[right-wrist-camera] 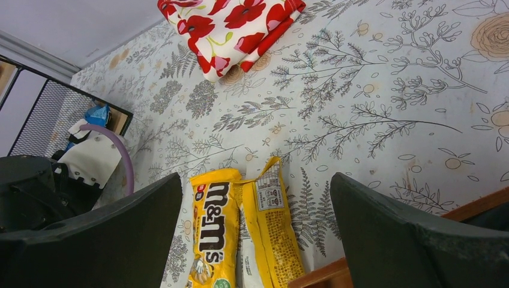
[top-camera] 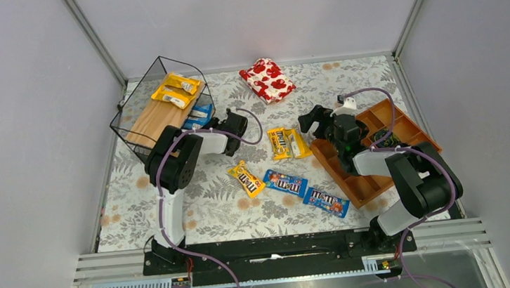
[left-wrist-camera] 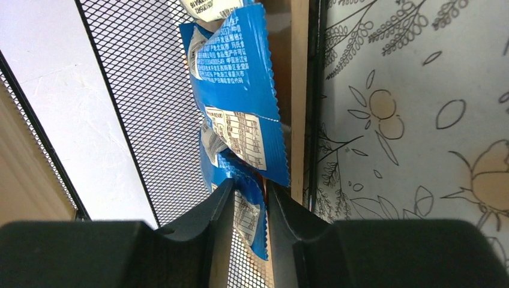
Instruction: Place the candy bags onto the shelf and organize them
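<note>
Wrist view reveals left gripper (left-wrist-camera: 249, 183) straddling bag (left-wrist-camera: 247, 219)

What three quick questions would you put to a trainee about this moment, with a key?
1. True or false: the right gripper is shut on a yellow packet.
2. What colour is the packet between the fingers of the left gripper? A yellow, B blue, C red.
3. How many candy bags lie on the tablecloth, outside the shelf?

Key
1. False: its jaws stand wide open above two yellow packets.
2. B.
3. Five: three yellow, two blue.
</note>
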